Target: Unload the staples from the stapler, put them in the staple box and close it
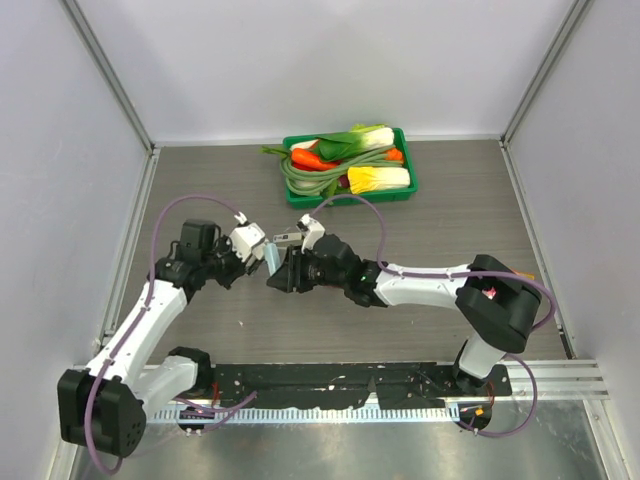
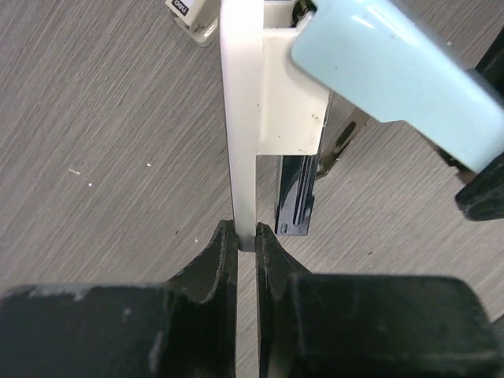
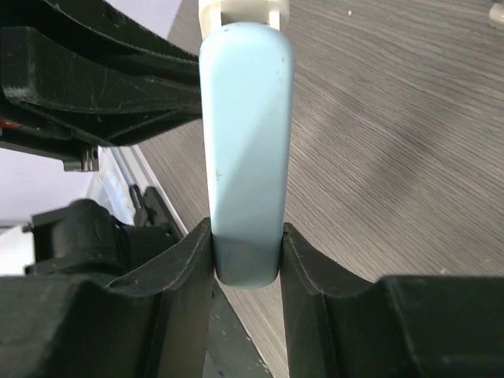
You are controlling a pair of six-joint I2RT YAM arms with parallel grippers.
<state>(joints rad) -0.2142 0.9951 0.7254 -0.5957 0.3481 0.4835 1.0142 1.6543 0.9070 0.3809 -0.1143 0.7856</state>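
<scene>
Stapler position: the stapler [image 2: 392, 72] is held up off the worktop [image 1: 200, 180] between your two arms, just toward 9 o'clock of centre in the top view.
Left fingers: the left gripper [image 2: 246, 236] is pressed shut on the thin white base plate, pinching its edge.
Right fingers: the right gripper [image 3: 246, 230] is half closed around the pale-blue top cover, one finger on each side of it.
Done so far: the stapler is picked up and hinged open. In the left wrist view the blue cover swings away toward 2 o'clock from the white base, and the inner rail [image 2: 294, 195] is exposed between them.
Staples: you cannot see from these views whether any sit in the rail. A few pale specks [image 2: 73, 171] lie on the worktop at 9 o'clock of the left wrist view, too small to call staples.
Left to do: by my reading, the unloading itself, getting the strip out of the rail and onto the worktop.
Bystanders: a small box [image 2: 191, 16] lies at 11 o'clock in the left wrist view, and a green tray [image 1: 404, 186] of vegetables sits at 12 o'clock, well apart.
</scene>
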